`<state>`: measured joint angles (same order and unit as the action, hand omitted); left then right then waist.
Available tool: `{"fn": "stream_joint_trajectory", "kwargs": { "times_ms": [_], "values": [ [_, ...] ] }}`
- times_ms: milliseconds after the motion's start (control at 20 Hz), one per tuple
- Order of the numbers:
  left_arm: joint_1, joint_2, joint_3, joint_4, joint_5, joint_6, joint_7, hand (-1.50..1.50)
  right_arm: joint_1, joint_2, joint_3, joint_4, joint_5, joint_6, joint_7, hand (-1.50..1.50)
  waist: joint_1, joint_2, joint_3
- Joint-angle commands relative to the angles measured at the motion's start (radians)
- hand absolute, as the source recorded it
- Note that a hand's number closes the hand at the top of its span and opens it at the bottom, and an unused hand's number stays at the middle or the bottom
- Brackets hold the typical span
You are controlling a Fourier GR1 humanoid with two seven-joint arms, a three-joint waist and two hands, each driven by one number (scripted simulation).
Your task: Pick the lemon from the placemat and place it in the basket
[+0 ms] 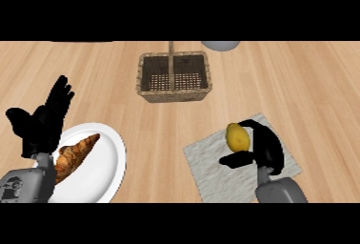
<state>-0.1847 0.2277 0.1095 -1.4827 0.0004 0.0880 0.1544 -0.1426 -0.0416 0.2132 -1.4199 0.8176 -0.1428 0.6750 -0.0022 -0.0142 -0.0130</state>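
Curling my right hand [262, 148] round the lemon [237, 137] above the mat [211, 164]; light, firm, waxy, likely slippery, best held mid-body. Left hand [41, 121] rests, fingers relaxed.

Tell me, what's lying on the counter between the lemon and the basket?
Nothing: in the head view, only bare wooden counter and placemat edge separate the lemon from the basket.

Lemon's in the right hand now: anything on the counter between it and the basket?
Nothing visible. The right hand curls round the lemon over the placemat; bare wooden counter lies between there and the basket.
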Motion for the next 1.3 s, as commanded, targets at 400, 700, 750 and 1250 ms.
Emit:
{"fn": "stream_joint_trajectory", "kwargs": {
  "times_ms": [400, 700, 750, 1250],
  "values": [
    [-0.035, -0.024, -0.021, 0.002, -0.016, 0.004, 0.013, 0.0, -0.008, 0.04, 0.285, 0.052, -0.044, 0.033, -0.116, 1.5, 0.036, 0.016, 0.014],
    [-0.068, -0.031, -0.051, 0.031, -0.012, -0.034, -0.006, 0.0, -0.108, 0.039, 0.69, -0.025, -0.113, 0.19, -0.192, 1.5, 0.129, 0.031, 0.013],
    [-0.06, -0.037, -0.064, 0.011, -0.015, -0.034, 0.011, 0.0, -0.102, 0.04, 0.758, -0.025, -0.144, 0.184, -0.166, 1.5, 0.119, 0.023, 0.014],
    [-0.071, -0.014, -0.009, 0.031, -0.012, -0.003, 0.03, 0.0, -0.108, 0.041, 1.033, -0.262, -0.371, -0.331, -0.18, 1.5, 0.04, 0.016, 0.014]
  ]
}}
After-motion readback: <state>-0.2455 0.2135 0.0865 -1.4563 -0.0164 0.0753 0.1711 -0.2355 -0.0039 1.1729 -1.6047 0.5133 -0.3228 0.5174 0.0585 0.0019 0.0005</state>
